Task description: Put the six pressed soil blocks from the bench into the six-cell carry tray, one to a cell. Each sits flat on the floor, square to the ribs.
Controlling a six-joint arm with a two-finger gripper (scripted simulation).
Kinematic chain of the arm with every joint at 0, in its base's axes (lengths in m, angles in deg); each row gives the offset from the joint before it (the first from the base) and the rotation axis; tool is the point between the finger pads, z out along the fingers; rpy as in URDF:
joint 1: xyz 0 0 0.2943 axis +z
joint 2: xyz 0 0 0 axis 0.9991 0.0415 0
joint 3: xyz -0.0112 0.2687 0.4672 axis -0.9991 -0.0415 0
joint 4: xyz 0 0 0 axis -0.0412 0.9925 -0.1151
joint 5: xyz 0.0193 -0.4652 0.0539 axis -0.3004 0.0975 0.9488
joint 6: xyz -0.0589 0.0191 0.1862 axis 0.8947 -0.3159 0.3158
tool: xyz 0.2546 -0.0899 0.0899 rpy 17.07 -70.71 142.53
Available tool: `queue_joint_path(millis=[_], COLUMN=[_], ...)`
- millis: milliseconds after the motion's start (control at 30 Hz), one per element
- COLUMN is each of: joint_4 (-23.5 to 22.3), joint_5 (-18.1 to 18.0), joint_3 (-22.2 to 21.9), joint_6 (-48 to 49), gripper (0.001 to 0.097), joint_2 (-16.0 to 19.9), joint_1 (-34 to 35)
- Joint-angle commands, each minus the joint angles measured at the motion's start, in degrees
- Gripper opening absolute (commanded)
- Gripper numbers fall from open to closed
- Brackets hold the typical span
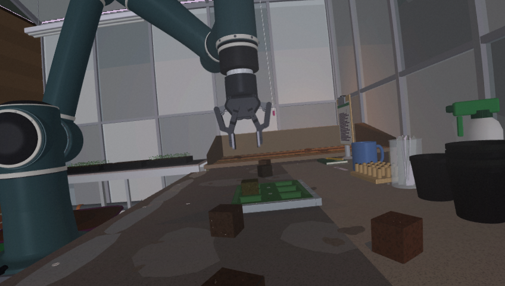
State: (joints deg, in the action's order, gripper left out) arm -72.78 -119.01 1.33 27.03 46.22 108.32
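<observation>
A brown soil block (250, 186) sits in a left-hand cell of the green six-cell carry tray (274, 193), which lies on the bench. My gripper (245, 144) hangs well above that block, open and empty. Another soil block (264, 170) rests on the bench beyond the tray. On the near side of the tray, one block (226, 220) stands just in front of it, one (397, 236) sits to the right, and one (234, 277) is cut off at the bottom edge.
Two black pots (460, 177) stand at the right edge of the bench, with a spray bottle (476, 118) behind them. Further back are a clear beaker (404, 161), a blue mug (365, 152) and a rack of pegs (372, 171). My arm's base (32, 170) stands at left.
</observation>
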Motion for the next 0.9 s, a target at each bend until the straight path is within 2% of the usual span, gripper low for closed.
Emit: queue_joint_path(millis=[0, 333, 500, 667, 867], joint_4=[0.0, 0.0, 0.0, 0.0, 0.0], joint_5=[0.0, -0.1, -0.3, -1.1, -3.0], joint_3=[0.0, 0.2, 1.0, 3.6, 9.2], joint_6=[0.0, 0.1, 0.5, 0.9, 0.3], gripper=[0.0600, 0.0600, 0.0600, 0.0600, 0.0600], joint_2=[0.0, 0.0, 0.6, 2.4, 6.1], joint_1=[0.0, 0.4, 3.5, 9.2, 16.4])
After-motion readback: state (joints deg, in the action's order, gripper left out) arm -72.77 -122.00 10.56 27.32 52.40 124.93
